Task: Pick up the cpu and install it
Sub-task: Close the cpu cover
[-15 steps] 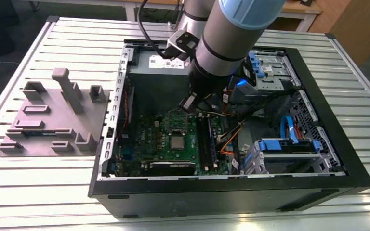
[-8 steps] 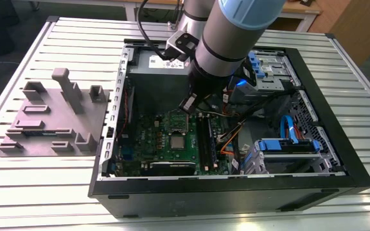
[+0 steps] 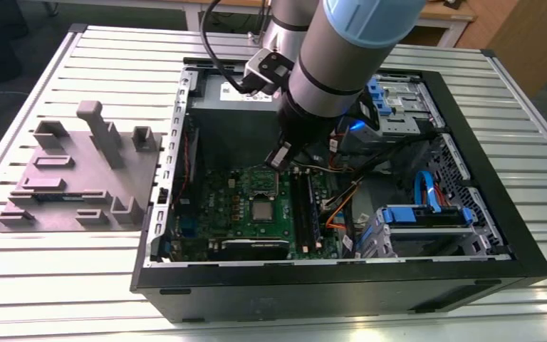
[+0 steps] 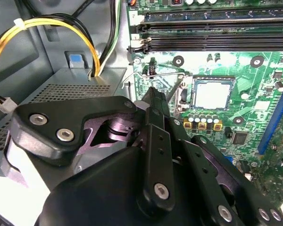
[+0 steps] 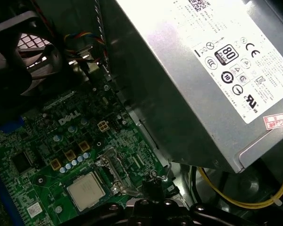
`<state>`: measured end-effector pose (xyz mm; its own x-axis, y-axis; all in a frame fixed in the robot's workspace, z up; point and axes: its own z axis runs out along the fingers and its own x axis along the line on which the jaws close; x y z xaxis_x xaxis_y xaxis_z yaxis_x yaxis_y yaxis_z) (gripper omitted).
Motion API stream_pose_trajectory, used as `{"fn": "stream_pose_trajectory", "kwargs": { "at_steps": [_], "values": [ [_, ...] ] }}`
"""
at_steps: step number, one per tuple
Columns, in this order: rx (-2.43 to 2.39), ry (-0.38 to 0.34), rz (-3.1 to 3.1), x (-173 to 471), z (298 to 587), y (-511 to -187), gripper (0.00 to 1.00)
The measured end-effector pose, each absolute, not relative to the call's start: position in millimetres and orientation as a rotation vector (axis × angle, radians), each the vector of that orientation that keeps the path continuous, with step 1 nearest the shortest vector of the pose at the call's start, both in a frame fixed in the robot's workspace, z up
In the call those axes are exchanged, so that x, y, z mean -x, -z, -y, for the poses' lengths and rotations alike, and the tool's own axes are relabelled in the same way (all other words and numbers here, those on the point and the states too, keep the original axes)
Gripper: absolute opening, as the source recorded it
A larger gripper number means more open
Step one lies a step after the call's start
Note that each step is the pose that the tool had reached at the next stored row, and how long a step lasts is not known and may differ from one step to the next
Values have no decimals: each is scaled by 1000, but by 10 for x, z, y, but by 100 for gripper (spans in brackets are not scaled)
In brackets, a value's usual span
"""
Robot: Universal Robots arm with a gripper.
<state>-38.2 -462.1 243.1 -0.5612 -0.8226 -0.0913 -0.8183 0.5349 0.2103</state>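
The gripper (image 3: 279,158) hangs inside the open case (image 3: 501,214), just above the green board (image 3: 245,214) and beside the grey supply box (image 3: 231,125). In the second wrist view its black fingers (image 4: 155,101) come together to one narrow tip with nothing between them, so the hand is closed and empty; the tip sits near the socket's thin wire lever (image 4: 174,87), though whether it touches cannot be told. The cpu (image 3: 259,209) lies flat in its socket on the board, its silver top bare, seen also in both wrist views (image 4: 212,93) (image 5: 86,189). Black memory sticks (image 3: 302,203) run along the exterior view's right of it. A grey fixture tray (image 3: 74,178) rests on the slatted table (image 3: 65,278) to the case's left in that view.
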Motion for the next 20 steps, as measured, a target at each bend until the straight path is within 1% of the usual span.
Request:
{"fn": "stream_pose_trajectory", "kwargs": {
  "at_steps": [20],
  "values": [
    [-1464, 359, 2735, 384, 4767, -2430, 10]
  ]
}}
